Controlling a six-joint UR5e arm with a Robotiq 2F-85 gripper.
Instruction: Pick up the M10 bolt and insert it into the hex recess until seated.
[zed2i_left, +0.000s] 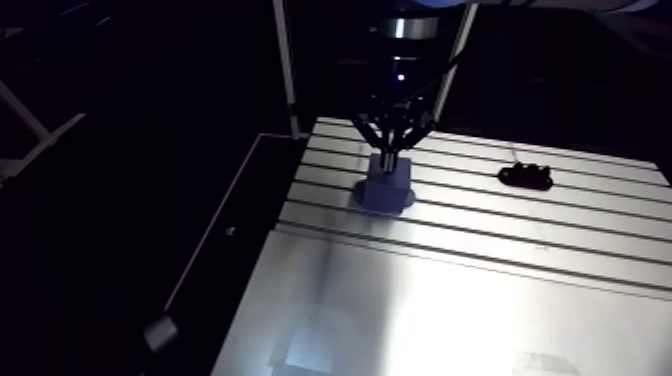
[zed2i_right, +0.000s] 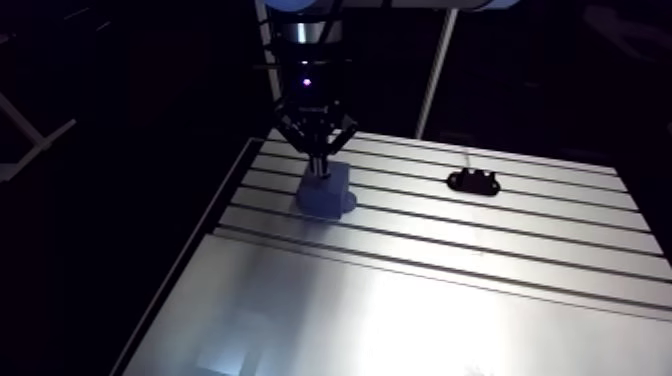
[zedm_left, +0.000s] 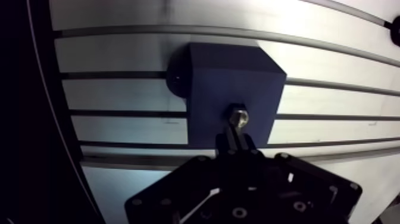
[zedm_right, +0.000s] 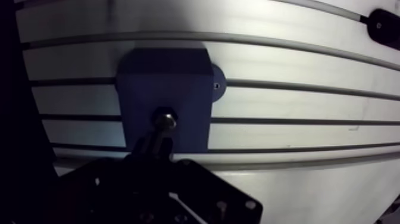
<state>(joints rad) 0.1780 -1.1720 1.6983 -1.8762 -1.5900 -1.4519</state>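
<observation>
One bolt (zedm_left: 237, 113) sits at the top face of the one blue block (zedm_left: 220, 77), pinched in the narrowed gripper (zedm_left: 236, 130), while one black bracket (zed2i_left: 526, 178) lies well apart from the block on the slotted desk (zed2i_left: 450, 300).

Your pincer (zed2i_left: 392, 152) is black throughout: two thin linkage fingers (zed2i_left: 370, 130) narrow to a V beneath a dark body with a small violet light (zed2i_left: 400, 76). At twelve o'clock from it sit a bright silver wrist ring (zed2i_left: 405, 27) and a light-blue joint cap (zed2i_right: 300, 4). Close up, its angular black base plate (zedm_left: 178, 196) carries round screw heads (zedm_left: 239, 211).
</observation>
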